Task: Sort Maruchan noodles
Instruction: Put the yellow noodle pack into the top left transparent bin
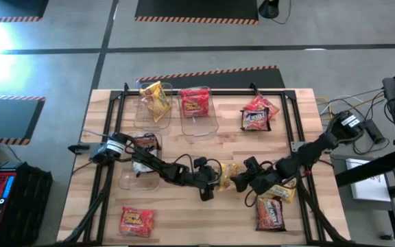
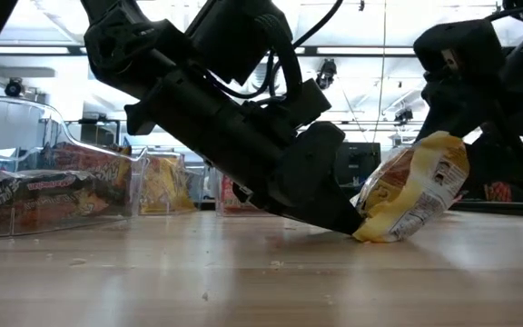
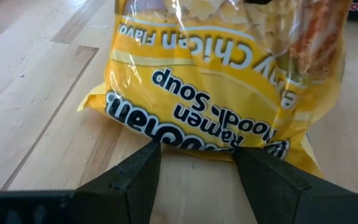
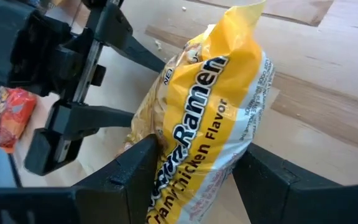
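Note:
A yellow Maruchan noodles packet [image 1: 225, 175] stands tilted at the table's middle, between my two grippers. My right gripper [image 1: 240, 180] comes in from the right, rolled on its side, and is closing on the packet [image 4: 204, 118]. My left gripper [image 1: 210, 181] reaches in low from the left and is open, its fingertips at the packet's lower long edge [image 3: 197, 152]. In the low view the packet [image 2: 416, 191] rests its lower end on the wood and leans up toward the right gripper. My left gripper is open, and both fingertips [image 3: 154, 149] meet the packet's lower long edge [image 3: 191, 154] where it rests on the table. The fingers come slanting down from the left, with bare wood showing between them. My right gripper is closing on the packet across its width, one finger [image 4: 143, 158] on each long side [image 4: 166, 168]. It comes slanting down from the right, with the packet running on beyond the fingers. The packet is tilted, its lower edge [image 2: 379, 232] on the table.
Clear bins at the far left hold a yellow packet [image 1: 155, 99] and a red one [image 1: 195, 101]; another bin [image 1: 142, 147] stands by the left arm. Loose packets lie at the far right [image 1: 256, 113], near right [image 1: 271, 213] and near left [image 1: 137, 221].

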Motion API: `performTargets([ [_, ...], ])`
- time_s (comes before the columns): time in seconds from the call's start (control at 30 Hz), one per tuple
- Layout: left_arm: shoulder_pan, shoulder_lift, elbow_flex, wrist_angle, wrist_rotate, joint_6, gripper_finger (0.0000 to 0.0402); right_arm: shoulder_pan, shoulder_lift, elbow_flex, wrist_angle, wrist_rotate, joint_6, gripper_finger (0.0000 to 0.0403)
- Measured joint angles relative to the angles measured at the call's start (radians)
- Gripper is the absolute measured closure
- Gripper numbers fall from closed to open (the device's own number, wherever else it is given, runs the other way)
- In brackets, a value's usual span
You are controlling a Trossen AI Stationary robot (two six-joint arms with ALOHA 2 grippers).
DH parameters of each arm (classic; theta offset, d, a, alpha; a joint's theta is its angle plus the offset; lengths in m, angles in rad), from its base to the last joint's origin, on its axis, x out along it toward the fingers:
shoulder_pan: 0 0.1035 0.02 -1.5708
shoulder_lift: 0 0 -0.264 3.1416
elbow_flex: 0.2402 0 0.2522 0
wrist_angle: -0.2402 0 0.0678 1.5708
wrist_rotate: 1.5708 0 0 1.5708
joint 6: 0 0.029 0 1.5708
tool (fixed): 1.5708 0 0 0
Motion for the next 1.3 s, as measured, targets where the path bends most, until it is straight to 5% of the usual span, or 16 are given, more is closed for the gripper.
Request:
performTargets([
  [0.4,0.0,-0.013,-0.001,0.006,0.003,-0.009,0.0208,0.0,-0.014,0.001,0.011,-0.004,-0.04,0.028],
  [0.93,-0.012,-0.184,-0.015,-0.173,-0.045,0.018,0.0208,0.0,-0.134,-0.001,-0.128,-0.038,-0.196,0.0284],
  [1.3,-0.045,-0.377,-0.322,0.308,-0.066,-0.034,0.0208,0.01,-0.276,-0.001,-0.136,-0.03,-0.516,0.0283],
])
